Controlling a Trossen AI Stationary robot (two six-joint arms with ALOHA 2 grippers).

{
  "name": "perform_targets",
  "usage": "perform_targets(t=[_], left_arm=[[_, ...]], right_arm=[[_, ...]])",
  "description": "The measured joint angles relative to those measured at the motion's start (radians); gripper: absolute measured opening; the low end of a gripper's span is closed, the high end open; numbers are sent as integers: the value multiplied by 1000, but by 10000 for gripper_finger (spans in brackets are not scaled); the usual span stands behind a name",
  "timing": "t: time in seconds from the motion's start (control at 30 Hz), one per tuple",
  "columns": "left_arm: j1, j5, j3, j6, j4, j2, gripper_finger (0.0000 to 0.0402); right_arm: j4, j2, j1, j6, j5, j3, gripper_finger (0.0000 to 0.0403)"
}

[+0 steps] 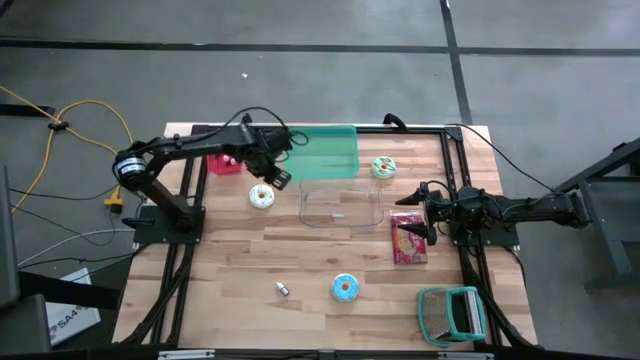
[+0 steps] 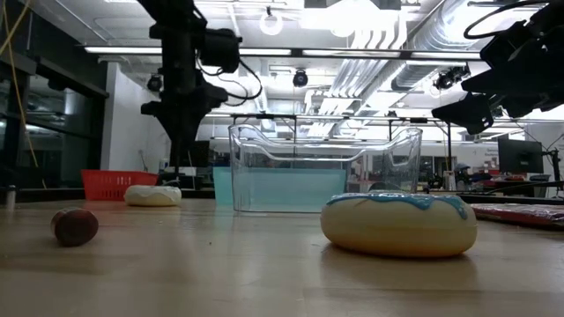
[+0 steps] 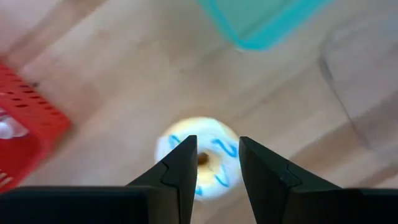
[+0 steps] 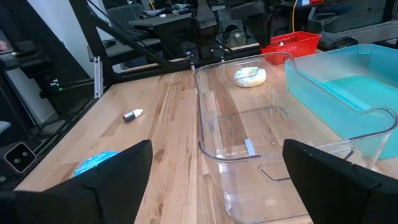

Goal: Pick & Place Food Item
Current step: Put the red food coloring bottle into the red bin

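Lying flat on the wooden surface (image 1: 300,260) is a white-iced donut (image 1: 261,196) with blue stripes, just in front of a red basket (image 1: 223,163) and near a clear tub (image 1: 340,203) and a teal bin (image 1: 328,152). The left claw (image 1: 272,176) hangs above and just to one side of it. The left wrist view shows its two dark fingers (image 3: 180,174) parted only narrowly, framing the donut's hole from above, with nothing between them; the donut rests untouched on the wood.

The right claw (image 1: 425,210) waits near the right edge, fingers spread wide and empty, just beside a red snack packet (image 1: 408,238). A blue-iced donut (image 1: 344,288) and a green-iced donut (image 1: 383,166) lie well apart.

Risk, as a judgement: with so narrow a gap, both fingers may land on the icing and squash the donut or push it sideways rather than straddle one side of the ring. A slightly off-centre descent could flip it toward the basket.
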Motion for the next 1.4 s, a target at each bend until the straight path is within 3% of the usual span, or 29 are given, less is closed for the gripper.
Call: perform_targets(t=[0.77, 1.4], left_arm=[[-490, -3, 0, -178, 0, 1, 114], [-978, -3, 0, -173, 22, 1, 114]], right_arm=[[0, 0, 0, 0, 0, 0, 350], [0, 0, 0, 0, 0, 0, 350]])
